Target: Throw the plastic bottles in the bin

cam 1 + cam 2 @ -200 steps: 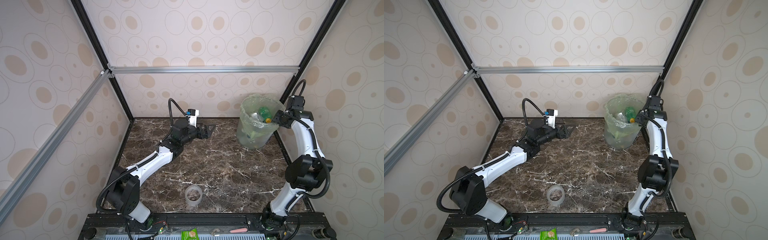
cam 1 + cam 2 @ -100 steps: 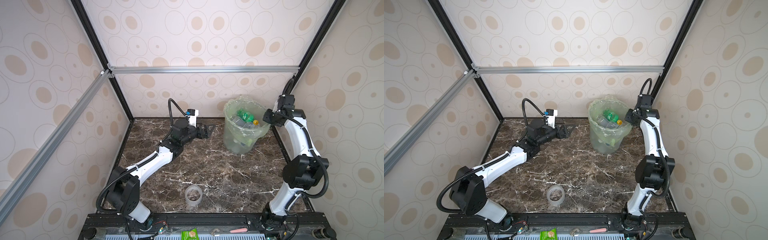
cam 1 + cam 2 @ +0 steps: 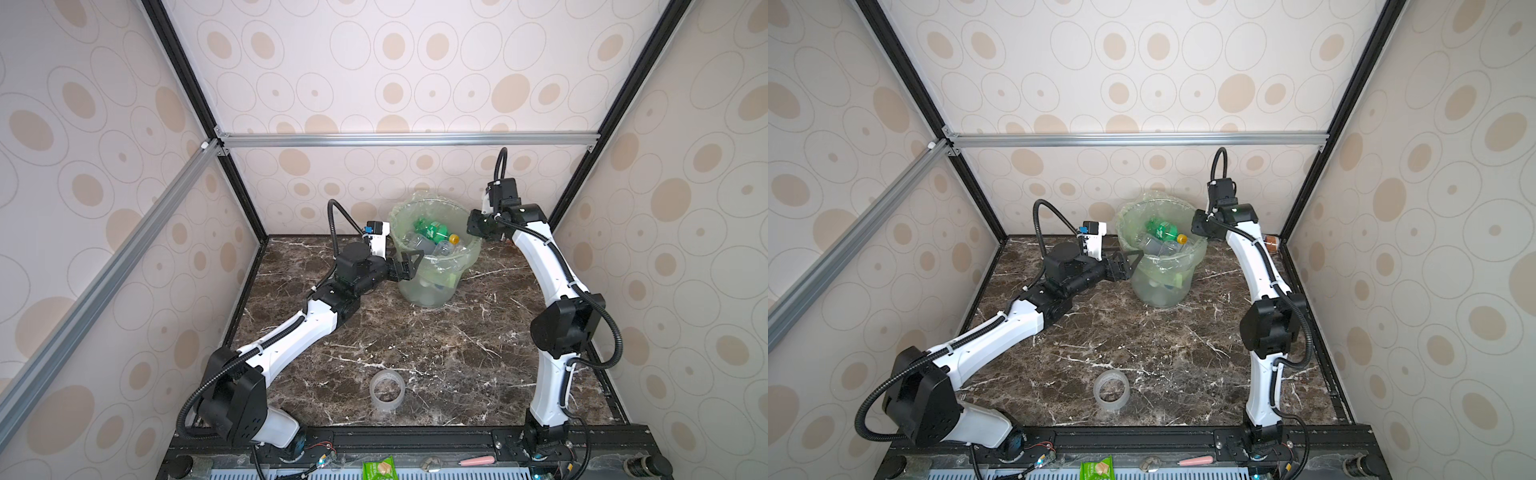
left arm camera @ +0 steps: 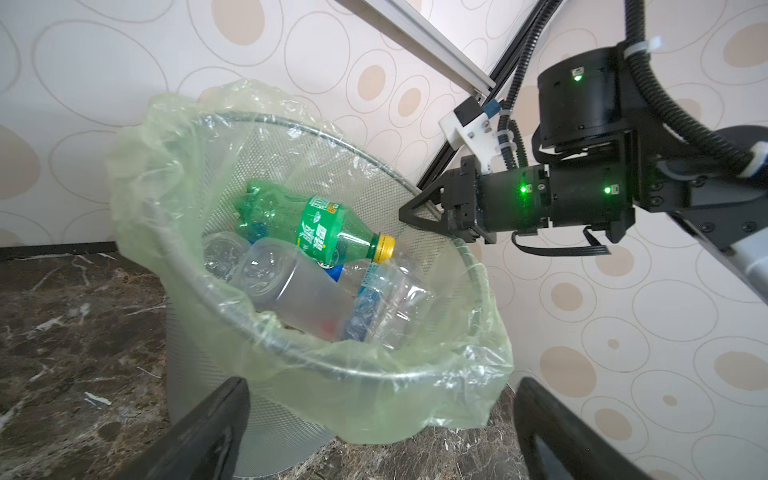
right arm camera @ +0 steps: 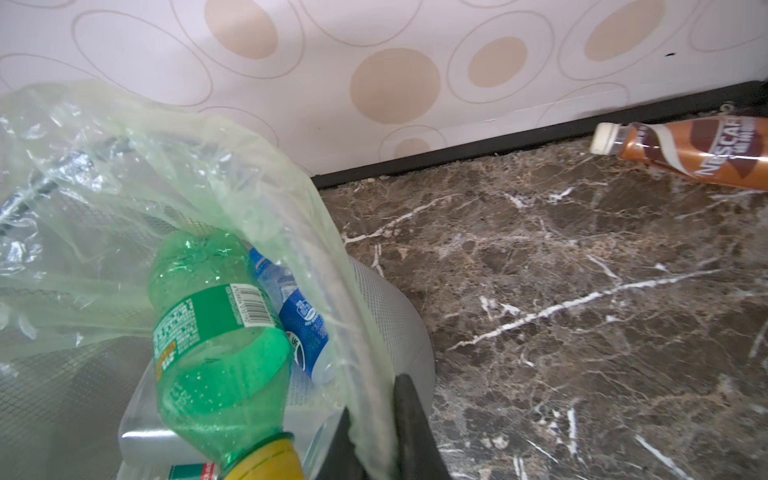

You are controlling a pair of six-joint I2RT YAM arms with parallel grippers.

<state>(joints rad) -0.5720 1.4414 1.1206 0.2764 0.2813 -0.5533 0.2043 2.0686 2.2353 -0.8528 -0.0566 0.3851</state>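
Note:
The bin [image 3: 432, 286] [image 3: 1163, 286], grey mesh lined with a pale green bag, stands at the back middle of the marble table. It holds several plastic bottles, topmost a green one with a yellow cap [image 3: 432, 229] [image 3: 1163, 230] [image 4: 320, 228] [image 5: 216, 332], over clear ones [image 4: 299, 291]. My right gripper [image 3: 473, 228] [image 3: 1198, 226] [image 5: 374, 399] is shut on the bin's rim and bag at its right side. My left gripper [image 3: 409, 266] [image 3: 1127, 262] [image 4: 380, 386] is open, its fingers against the bin's left wall [image 4: 374, 399]. A brown bottle [image 5: 698, 153] [image 3: 1271, 242] lies in the back right corner.
A clear tape roll [image 3: 387, 390] [image 3: 1111, 390] stands near the table's front edge. A green packet [image 3: 378, 469] lies on the frame below the front edge. The patterned walls and black frame posts close in the back and sides.
The right gripper has dragged the bin leftward along the back of the table, up to the left gripper. The left arm has moved slightly to the left.

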